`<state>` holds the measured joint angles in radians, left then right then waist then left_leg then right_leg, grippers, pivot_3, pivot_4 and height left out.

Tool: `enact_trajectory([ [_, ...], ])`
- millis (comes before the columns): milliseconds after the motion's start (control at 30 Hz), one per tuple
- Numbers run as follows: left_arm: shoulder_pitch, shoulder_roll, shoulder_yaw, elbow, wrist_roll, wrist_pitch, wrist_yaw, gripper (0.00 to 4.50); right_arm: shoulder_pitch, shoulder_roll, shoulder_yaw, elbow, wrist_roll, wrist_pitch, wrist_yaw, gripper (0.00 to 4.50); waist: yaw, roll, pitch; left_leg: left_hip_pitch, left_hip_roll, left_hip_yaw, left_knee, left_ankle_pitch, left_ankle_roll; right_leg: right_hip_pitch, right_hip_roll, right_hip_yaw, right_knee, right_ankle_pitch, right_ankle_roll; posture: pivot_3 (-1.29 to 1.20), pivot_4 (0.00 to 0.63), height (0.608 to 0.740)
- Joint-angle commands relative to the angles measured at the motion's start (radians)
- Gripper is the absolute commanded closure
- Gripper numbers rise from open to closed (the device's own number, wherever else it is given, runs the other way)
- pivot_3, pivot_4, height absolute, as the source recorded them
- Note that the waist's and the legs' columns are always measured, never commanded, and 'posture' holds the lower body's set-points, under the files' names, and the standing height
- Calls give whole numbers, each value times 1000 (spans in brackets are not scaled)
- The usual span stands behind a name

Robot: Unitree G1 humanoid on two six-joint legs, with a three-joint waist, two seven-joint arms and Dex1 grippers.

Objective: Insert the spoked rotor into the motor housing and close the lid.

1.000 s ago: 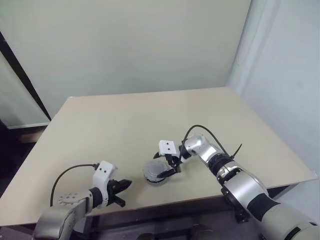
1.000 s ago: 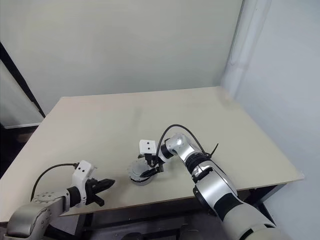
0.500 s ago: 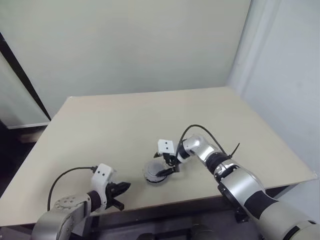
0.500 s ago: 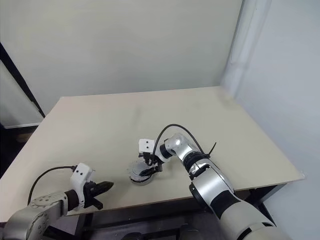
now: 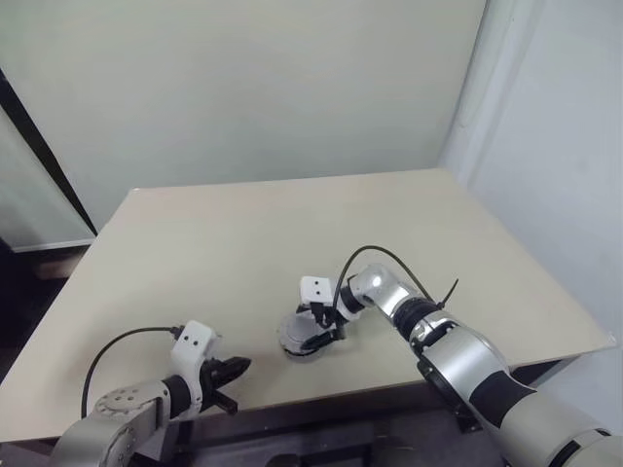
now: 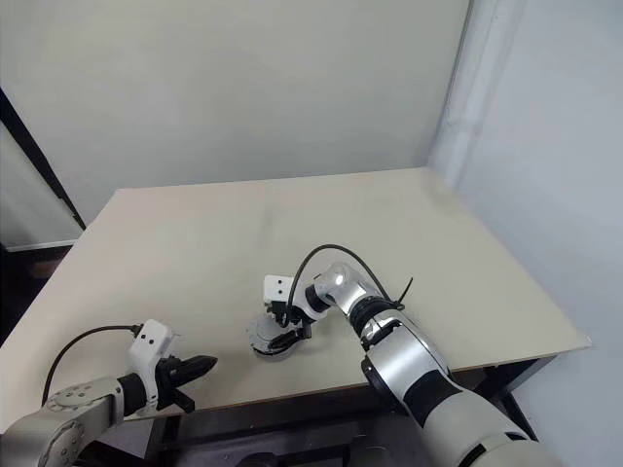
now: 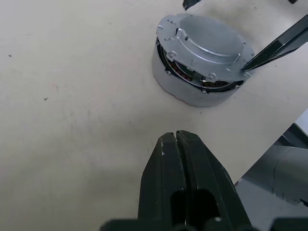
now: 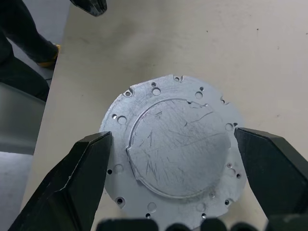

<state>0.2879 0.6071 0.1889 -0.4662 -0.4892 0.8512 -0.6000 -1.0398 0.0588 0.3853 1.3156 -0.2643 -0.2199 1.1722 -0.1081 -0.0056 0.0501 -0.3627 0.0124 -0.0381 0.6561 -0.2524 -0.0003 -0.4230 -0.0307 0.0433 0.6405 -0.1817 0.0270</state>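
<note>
The silver motor housing (image 7: 187, 91) stands on the table near its front edge. The lid (image 8: 175, 154), a grey metal disc with small holes around its rim, lies on top of it slightly askew. Through the gap under the lid I see the copper windings of the spoked rotor (image 7: 185, 72) inside the housing. My right gripper (image 5: 319, 327) is open above the lid, one finger on each side of the rim. One fingertip (image 7: 250, 60) touches the rim. My left gripper (image 7: 175, 137) is shut and empty, to the left of the housing by the front edge.
The pale table (image 5: 243, 243) stretches back to a light wall. Its front edge runs just under my left gripper (image 5: 241, 367). A black cable loops over my right wrist (image 5: 375, 255).
My right wrist has rolled a little over the lid. Both grippers have shifted a little to the left but keep their states, and the housing has not moved.
</note>
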Motion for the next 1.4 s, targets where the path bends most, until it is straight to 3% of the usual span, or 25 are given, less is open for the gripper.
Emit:
enact_trajectory([
  [33, 5, 10, 33, -42, -17, 1, 6, 4500, -16, 2, -17, -6, -5, 13, -4, 45, 0, 0, 0, 0, 0, 0, 0, 0, 0, 0, 0, 0, 0, 0, 0, 0, 0, 740],
  [167, 10, 11, 35, -46, -18, 3, 8, 4500, -12, 3, -20, -4, -11, 21, -5, 45, 0, 0, 0, 0, 0, 0, 0, 0, 0, 0, 0, 0, 0, 0, 0, 0, 0, 740],
  [300, 9, 9, 35, -48, -18, 4, 11, 4500, -9, 4, -22, -3, -14, 23, -12, 1174, 0, 0, 0, 0, 0, 0, 0, 0, 0, 0, 0, 0, 0, 0, 0, 0, 0, 740],
  [1067, -41, -2, 1, -39, -15, 12, 16, 4500, -4, 5, 9, -2, -48, 25, -65, 1173, 0, 0, 0, 1, 0, 0, 0, 0, 0, 1, 0, 0, 0, 0, 0, 0, 0, 740],
  [1400, -156, -86, -132, 64, 10, 6, 34, 4500, -7, -4, 25, -2, -62, 10, -63, 1173, -1, -1, 0, 3, 0, -1, 2, 0, 0, 3, 0, 0, 0, 0, 0, 0, 0, 740],
])
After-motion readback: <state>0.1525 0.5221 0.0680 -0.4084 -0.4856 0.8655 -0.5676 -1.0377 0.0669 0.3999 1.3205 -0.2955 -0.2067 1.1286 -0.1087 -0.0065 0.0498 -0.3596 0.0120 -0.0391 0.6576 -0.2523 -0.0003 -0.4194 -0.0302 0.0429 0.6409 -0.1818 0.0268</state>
